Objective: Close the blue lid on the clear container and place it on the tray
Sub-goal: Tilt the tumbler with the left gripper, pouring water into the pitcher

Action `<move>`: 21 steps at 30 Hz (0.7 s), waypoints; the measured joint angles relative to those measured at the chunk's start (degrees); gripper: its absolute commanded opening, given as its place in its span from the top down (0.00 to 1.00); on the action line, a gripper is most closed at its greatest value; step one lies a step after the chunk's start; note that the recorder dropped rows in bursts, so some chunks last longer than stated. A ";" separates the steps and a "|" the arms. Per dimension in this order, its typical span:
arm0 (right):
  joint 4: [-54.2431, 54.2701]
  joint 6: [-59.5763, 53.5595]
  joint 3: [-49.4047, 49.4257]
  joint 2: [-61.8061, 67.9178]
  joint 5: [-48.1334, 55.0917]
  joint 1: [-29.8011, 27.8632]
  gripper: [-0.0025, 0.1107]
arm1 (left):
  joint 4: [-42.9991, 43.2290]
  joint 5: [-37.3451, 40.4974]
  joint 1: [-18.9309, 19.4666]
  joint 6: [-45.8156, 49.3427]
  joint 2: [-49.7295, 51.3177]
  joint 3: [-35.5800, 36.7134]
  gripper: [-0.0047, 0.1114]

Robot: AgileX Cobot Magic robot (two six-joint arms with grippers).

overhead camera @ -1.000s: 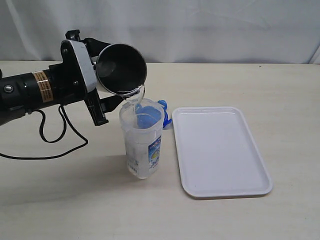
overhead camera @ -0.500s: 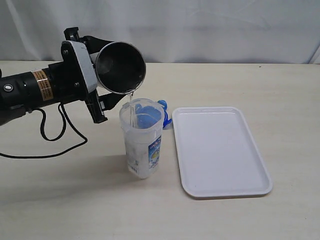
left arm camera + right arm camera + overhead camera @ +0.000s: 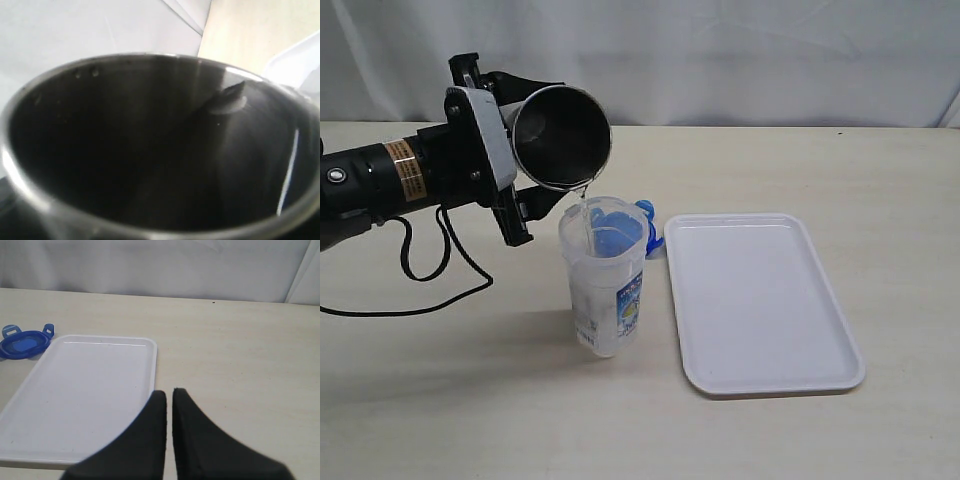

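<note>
— Where was the clear container (image 3: 605, 290)?
— Upright and lidless on the counter (image 3: 880, 200), just beside the tray (image 3: 760, 300). The blue lid (image 3: 22, 342) lay flat by the tray's far corner.
— And the left fingers (image 3: 532, 207)?
— Clenched on a steel cup (image 3: 562, 138) tipped above the container's mouth, a thin trickle falling in.
— The right fingers (image 3: 187, 430)?
— Pressed almost together, grasping nothing, well above the table near the tray's edge.

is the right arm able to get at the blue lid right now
Probably yes: the blue lid lies bare on the table by a corner of the tray, and only that low tray sits between it and the right gripper.
</note>
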 measured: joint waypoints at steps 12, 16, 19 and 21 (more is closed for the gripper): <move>0.00 0.00 0.00 0.00 0.00 0.00 0.94 | -0.11 0.00 0.00 1.93 0.00 0.00 0.96; 0.00 0.00 0.00 0.00 0.00 0.00 0.94 | -0.23 0.00 0.00 2.58 0.00 0.00 0.96; 0.00 0.00 0.00 0.00 0.00 0.00 0.94 | -0.23 0.12 0.00 2.71 0.00 0.00 0.96; 0.00 0.00 0.00 0.00 0.00 0.00 0.94 | -0.23 0.23 0.00 1.47 0.00 0.00 0.96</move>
